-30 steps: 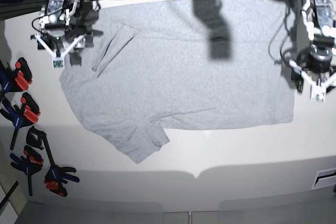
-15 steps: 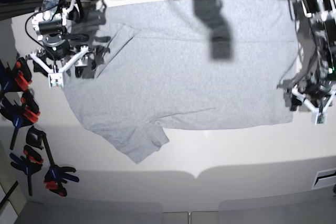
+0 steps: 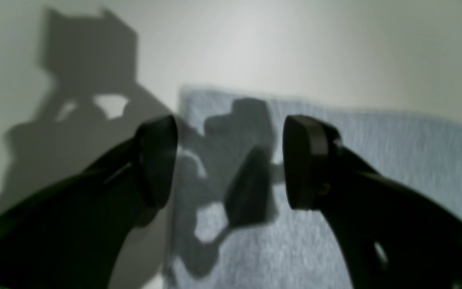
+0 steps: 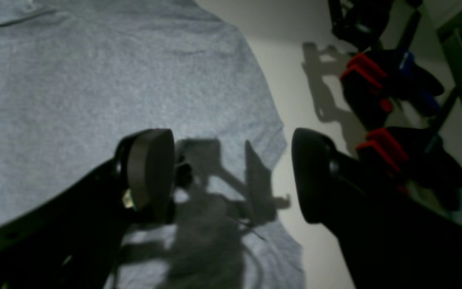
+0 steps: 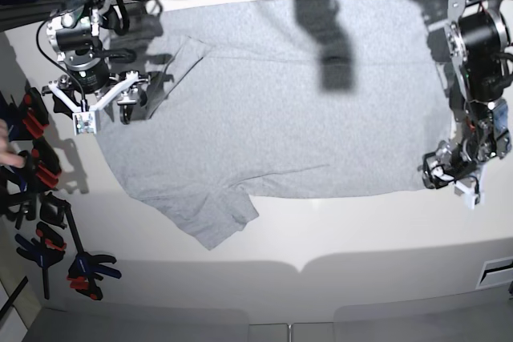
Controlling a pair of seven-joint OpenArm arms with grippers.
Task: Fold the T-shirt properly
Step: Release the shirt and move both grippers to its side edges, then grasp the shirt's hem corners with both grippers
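Observation:
The light grey T-shirt [image 5: 272,110] lies spread flat on the white table, plain side up, with its hem toward the right and one sleeve [image 5: 216,218] pointing to the front. My left gripper [image 5: 450,175] hovers open over the shirt's front right hem corner. In the left wrist view, the left gripper [image 3: 231,160] holds nothing, and the T-shirt [image 3: 375,160] corner lies below it. My right gripper [image 5: 108,106] hangs open over the shirt's left edge. The right wrist view shows the right gripper [image 4: 231,176] empty above the T-shirt [image 4: 94,80].
Several black clamps with red and blue grips [image 5: 40,170] lie along the table's left edge, and they show close beside the right gripper as clamps [image 4: 395,100]. The table's front edge [image 5: 296,266] runs below the shirt.
The left arm has swung forward and down to the shirt's front right corner. The right gripper has shifted slightly forward along the shirt's left edge. Both stay open.

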